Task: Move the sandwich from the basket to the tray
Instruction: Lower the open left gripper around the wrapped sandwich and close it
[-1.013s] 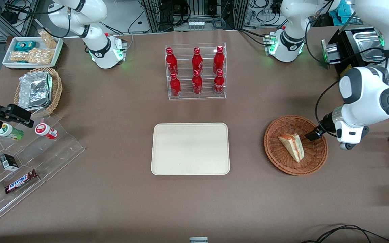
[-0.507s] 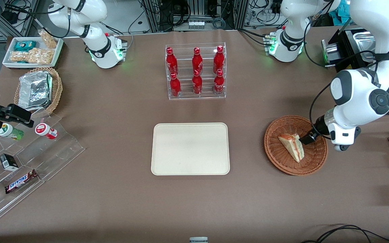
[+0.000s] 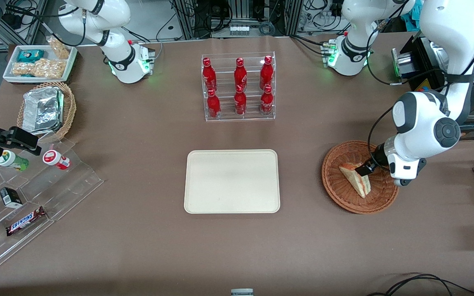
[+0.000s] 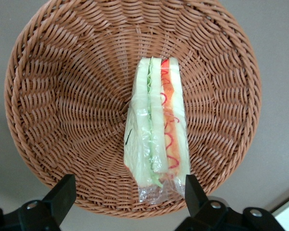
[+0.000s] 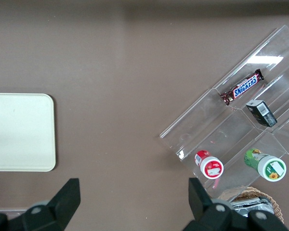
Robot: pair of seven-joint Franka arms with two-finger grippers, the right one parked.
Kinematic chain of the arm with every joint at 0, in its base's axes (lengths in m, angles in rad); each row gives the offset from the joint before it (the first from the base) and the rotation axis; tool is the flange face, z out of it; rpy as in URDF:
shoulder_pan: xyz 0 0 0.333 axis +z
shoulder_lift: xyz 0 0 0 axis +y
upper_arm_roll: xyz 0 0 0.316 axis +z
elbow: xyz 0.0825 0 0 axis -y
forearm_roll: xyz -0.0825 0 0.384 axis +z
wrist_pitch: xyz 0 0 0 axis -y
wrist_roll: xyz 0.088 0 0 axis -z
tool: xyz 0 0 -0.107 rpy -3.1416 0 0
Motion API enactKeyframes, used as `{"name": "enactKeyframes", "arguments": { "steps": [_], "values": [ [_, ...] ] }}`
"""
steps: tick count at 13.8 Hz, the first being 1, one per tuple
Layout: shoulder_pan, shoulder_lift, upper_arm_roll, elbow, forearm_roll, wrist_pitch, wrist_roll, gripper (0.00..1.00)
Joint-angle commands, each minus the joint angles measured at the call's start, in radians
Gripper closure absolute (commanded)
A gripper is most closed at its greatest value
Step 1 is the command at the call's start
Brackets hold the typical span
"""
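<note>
Brown table [image 3: 138,246]; gripper [image 4: 127,197] spread wide over sandwich [image 4: 157,139] in basket [image 4: 53,96].

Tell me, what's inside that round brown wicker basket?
The basket holds a single plastic-wrapped sandwich, lying on its side. The open gripper hovers over it, not touching. The weave directly beneath the sandwich is covered, so anything there is hidden.
</note>
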State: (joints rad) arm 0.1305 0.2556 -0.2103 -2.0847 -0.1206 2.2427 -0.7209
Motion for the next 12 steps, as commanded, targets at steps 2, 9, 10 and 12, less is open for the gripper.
{"name": "enactKeyframes", "arguments": {
  "steps": [2, 9, 10, 12],
  "values": [
    [-0.043, 0.025, 0.006, 0.015, 0.002, 0.017, -0.043, 0.0],
    [-0.043, 0.054, 0.009, 0.026, 0.006, 0.018, -0.064, 0.0],
    [-0.043, 0.054, 0.009, 0.028, 0.004, 0.018, -0.066, 0.0],
    [-0.042, 0.059, 0.011, 0.028, 0.006, 0.018, -0.068, 0.0]
  ]
}}
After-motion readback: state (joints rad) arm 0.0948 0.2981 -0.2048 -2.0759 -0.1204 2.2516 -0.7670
